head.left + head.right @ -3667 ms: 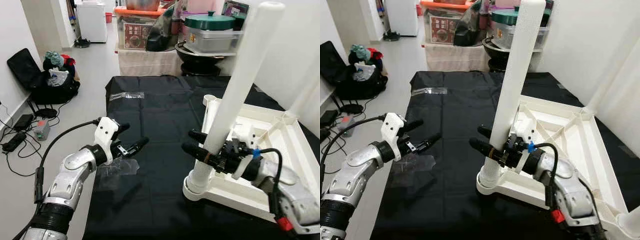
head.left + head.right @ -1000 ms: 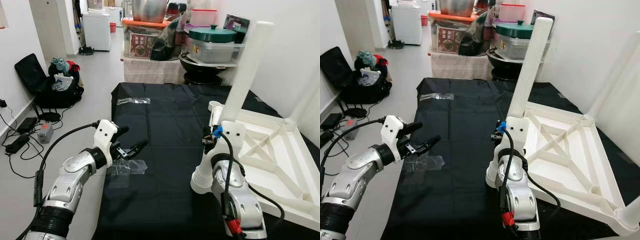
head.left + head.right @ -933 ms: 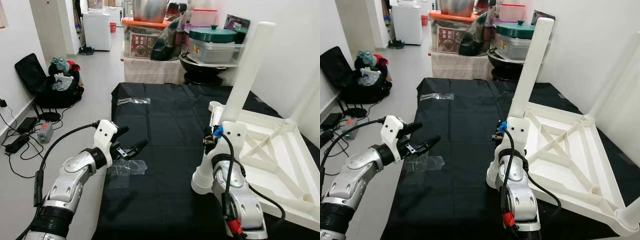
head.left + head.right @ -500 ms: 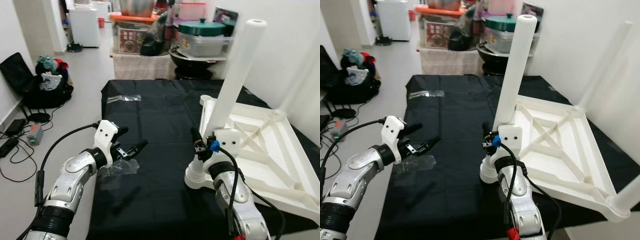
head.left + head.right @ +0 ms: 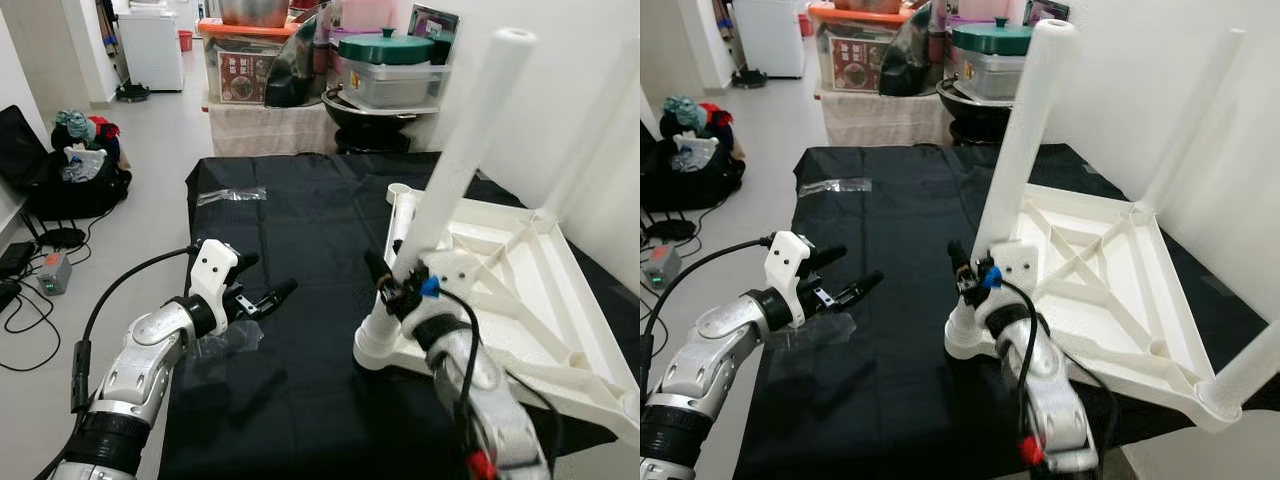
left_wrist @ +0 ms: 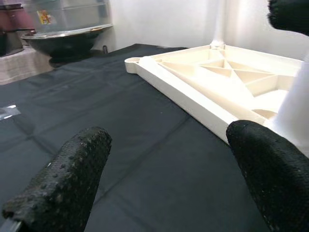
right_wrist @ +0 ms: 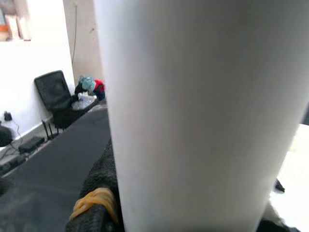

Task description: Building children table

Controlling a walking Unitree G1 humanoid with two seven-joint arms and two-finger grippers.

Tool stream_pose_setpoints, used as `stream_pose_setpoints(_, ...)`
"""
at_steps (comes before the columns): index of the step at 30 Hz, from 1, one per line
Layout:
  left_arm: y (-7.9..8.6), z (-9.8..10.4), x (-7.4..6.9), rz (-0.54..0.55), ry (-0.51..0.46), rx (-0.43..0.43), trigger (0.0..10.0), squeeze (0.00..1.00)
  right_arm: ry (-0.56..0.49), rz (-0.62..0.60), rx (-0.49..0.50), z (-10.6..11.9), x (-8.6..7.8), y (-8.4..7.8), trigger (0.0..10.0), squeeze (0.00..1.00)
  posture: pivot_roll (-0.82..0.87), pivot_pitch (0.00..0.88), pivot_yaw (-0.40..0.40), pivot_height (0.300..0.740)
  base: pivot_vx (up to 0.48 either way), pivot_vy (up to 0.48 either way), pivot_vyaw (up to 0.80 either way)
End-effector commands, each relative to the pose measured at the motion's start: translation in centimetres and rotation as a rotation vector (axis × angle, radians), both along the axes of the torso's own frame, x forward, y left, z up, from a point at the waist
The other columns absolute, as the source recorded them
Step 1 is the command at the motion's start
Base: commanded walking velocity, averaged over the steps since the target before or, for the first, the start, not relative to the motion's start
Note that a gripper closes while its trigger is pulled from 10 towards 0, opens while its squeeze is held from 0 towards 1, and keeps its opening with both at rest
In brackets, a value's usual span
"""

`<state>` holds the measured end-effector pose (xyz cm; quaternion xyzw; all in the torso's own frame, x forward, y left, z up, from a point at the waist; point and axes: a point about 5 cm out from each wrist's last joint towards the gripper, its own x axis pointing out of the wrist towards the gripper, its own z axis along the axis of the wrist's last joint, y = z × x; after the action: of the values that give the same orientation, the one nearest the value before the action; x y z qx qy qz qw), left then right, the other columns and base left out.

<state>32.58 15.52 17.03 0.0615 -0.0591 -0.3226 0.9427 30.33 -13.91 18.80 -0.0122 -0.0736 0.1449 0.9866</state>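
- The step in hand looks like seating a leg: the white table leg (image 5: 455,165) stands tilted in the corner socket of the upturned white table top (image 5: 1095,275), which lies on the black cloth (image 5: 300,250), its socket corner near the cloth's middle.
- The right gripper (image 5: 388,278) is at the leg's foot; in the right wrist view the leg runs between its fingers (image 7: 99,193), so the jaws seem clamped on it, though the far finger is hidden.
- The left gripper (image 5: 262,290) hovers over the cloth's left part, jaws apart and empty, well clear of the table top.
- Next, I judge, the leg needs pushing or turning until it sits firm and straight.
- A clear plastic wrapper (image 5: 225,342) lies near the cloth's left edge, under the left gripper.
- There is open cloth between the grippers; the wall stands close on the right, and the table top's near corner overhangs the cloth's near edge.
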Motion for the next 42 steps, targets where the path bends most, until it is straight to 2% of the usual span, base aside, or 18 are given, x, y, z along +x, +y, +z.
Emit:
stream_pose_setpoints(1,-0.3,0.5,0.1,-0.015,-0.012,0.009,10.0,0.00,0.035,-0.010,-0.020,0.1,0.6,-1.5,0.0,0.00,0.05,0.000,-0.068,0.740,0.000,0.000,0.00)
stream_pose_setpoints(5,-0.3,0.4,-0.1,-0.024,-0.010,0.010,10.0,0.00,-0.001,0.046,-0.012,1.9,0.9,-1.5,0.0,0.00,0.05,0.000,-0.069,0.740,0.000,0.000,0.00)
stream_pose_setpoints(7,-0.3,0.2,-0.3,-0.031,-0.005,0.012,10.0,0.00,-0.055,0.158,0.007,4.7,0.8,-1.3,0.0,0.00,0.05,0.000,-0.069,0.740,0.000,0.000,0.00)
stream_pose_setpoints(10,-0.3,0.0,-0.4,-0.034,-0.003,0.012,10.0,0.00,-0.079,0.204,0.015,6.0,0.8,-1.3,0.0,0.00,0.05,0.000,-0.069,0.740,0.000,0.000,0.00)
stream_pose_setpoints(14,-0.2,-0.1,-0.3,-0.046,0.003,0.016,10.0,0.00,-0.150,0.294,0.061,9.2,0.9,-1.3,0.0,0.00,0.05,0.000,-0.065,0.740,0.000,0.000,0.00)
stream_pose_setpoints(19,-0.1,0.2,0.0,-0.069,0.009,0.012,10.0,0.00,-0.167,0.308,0.102,10.0,1.3,-1.0,0.0,0.00,0.05,0.000,-0.057,0.740,0.000,0.000,0.00)
stream_pose_setpoints(21,-0.6,0.1,-0.3,-0.168,0.037,0.014,10.0,0.00,-0.161,0.338,0.133,10.3,1.7,-0.2,0.0,0.00,0.05,0.000,-0.051,0.740,0.000,0.000,0.00)
stream_pose_setpoints(22,-0.6,0.1,-0.3,-0.168,0.037,0.014,10.0,0.00,-0.161,0.338,0.133,10.3,1.7,-0.2,0.0,0.00,0.05,0.000,-0.051,0.740,0.000,0.000,0.00)
stream_pose_setpoints(24,-1.1,-0.1,-0.8,-0.259,0.061,0.048,10.0,0.00,-0.154,0.416,0.162,10.7,1.6,1.9,0.0,0.00,0.05,0.000,-0.048,0.740,0.000,0.000,0.00)
stream_pose_setpoints(25,-1.1,-0.1,-0.8,-0.259,0.061,0.048,10.0,0.00,-0.154,0.416,0.162,10.7,1.6,1.9,0.0,0.00,0.05,0.000,-0.048,0.740,0.000,0.000,0.00)
stream_pose_setpoints(27,-1.3,-0.1,-0.9,-0.293,0.065,0.064,10.0,0.00,-0.147,0.468,0.168,11.0,1.4,3.4,0.0,0.00,0.05,0.000,-0.047,0.740,0.000,0.000,0.00)
stream_pose_setpoints(28,-1.3,-0.1,-0.9,-0.293,0.065,0.064,10.0,0.00,-0.147,0.468,0.168,11.0,1.4,3.4,0.0,0.00,0.05,0.000,-0.047,0.740,0.000,0.000,0.00)
stream_pose_setpoints(31,-1.8,-0.1,-1.2,-0.349,0.073,0.079,10.0,0.00,-0.118,0.520,0.169,10.6,1.4,5.0,0.0,0.00,0.06,0.000,-0.052,0.740,0.000,0.000,0.00)
stream_pose_setpoints(35,-2.3,-0.3,-1.3,-0.354,0.063,0.104,10.0,0.00,-0.098,0.553,0.175,10.2,1.1,5.8,0.0,0.00,0.06,0.000,-0.053,0.740,0.000,0.000,0.00)
stream_pose_setpoints(37,-2.0,-0.2,-1.2,-0.340,0.060,0.101,10.0,0.00,-0.075,0.583,0.175,10.0,1.0,6.7,0.0,0.00,0.06,0.000,-0.053,0.740,0.000,0.000,0.00)
stream_pose_setpoints(42,-1.7,-0.3,-1.0,-0.332,0.071,0.090,10.0,0.00,-0.036,0.608,0.190,9.8,0.7,7.5,0.0,0.00,0.06,0.000,-0.051,0.740,0.000,0.000,0.00)
